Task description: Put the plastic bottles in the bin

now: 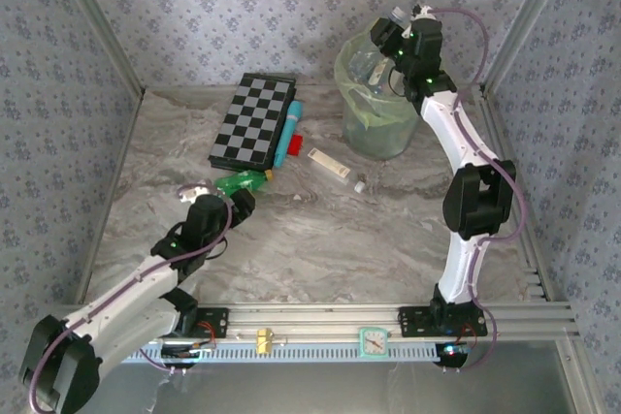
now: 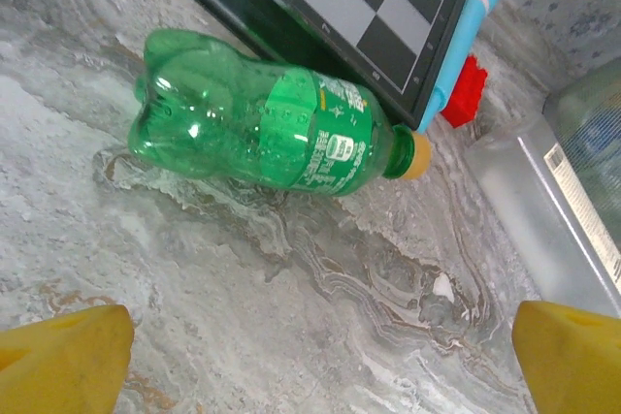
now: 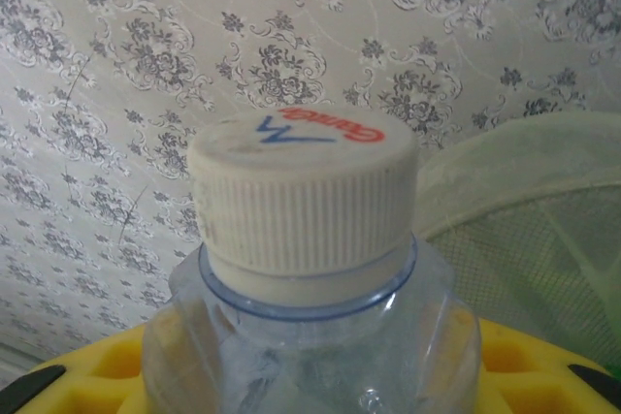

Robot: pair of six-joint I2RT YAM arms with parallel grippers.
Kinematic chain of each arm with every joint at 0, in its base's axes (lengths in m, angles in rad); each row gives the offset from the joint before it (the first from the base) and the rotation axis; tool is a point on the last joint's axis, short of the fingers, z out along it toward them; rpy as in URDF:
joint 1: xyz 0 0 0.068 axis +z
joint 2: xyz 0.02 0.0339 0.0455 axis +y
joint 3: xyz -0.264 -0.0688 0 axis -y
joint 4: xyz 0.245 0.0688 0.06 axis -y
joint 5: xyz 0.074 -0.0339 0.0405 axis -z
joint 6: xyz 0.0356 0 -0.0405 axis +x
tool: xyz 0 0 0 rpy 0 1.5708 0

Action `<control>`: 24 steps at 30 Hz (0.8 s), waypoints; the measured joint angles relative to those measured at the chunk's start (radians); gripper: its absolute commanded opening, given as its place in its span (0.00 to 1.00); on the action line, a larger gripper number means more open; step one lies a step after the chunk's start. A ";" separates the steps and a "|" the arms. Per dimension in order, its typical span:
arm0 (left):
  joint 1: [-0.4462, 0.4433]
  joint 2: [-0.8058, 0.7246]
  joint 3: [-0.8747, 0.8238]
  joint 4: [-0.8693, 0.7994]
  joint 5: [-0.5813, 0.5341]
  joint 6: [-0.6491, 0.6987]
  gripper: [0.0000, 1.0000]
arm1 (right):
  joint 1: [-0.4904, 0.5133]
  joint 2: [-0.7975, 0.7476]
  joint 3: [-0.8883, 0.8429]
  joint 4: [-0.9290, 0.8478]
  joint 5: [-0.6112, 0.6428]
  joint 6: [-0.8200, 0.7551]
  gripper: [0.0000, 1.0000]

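1. Clear bottle (image 3: pixel 306 210) with a white cap is clamped in the right gripper (image 1: pixel 406 36), jaws shut tight on its body just below the neck.
2. Bin (image 1: pixel 374 133) sits directly below that gripper, and the held bottle hangs above its rim. More clear bottles (image 1: pixel 367 70) lie inside the bin.
3. Green bottle (image 2: pixel 262 128) with a yellow cap lies on its side on the counter (image 1: pixel 320 249), just ahead of the left gripper (image 2: pixel 320 356) and not touching it. Those jaws are spread wide and hold nothing.
4. Past the green bottle from the left gripper: checkerboard (image 2: pixel 369 7), with a cyan tube (image 2: pixel 466 36) and a red block (image 2: pixel 466 94) at its edge.
5. Another clear bottle (image 2: pixel 543 210) lies on the counter, ahead and right of the left gripper.
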 measured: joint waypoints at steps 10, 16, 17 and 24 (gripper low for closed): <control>0.007 -0.078 -0.032 -0.013 -0.008 0.045 1.00 | -0.011 -0.021 -0.089 0.013 0.001 0.113 0.60; 0.020 -0.072 -0.032 -0.013 -0.007 0.048 1.00 | -0.041 -0.063 -0.182 0.014 0.011 0.150 0.80; 0.020 -0.068 -0.032 -0.013 -0.004 0.048 1.00 | -0.044 -0.076 -0.196 0.015 0.016 0.152 0.83; 0.027 -0.053 -0.032 -0.013 0.003 0.048 1.00 | -0.051 -0.200 -0.264 0.010 0.076 0.098 0.92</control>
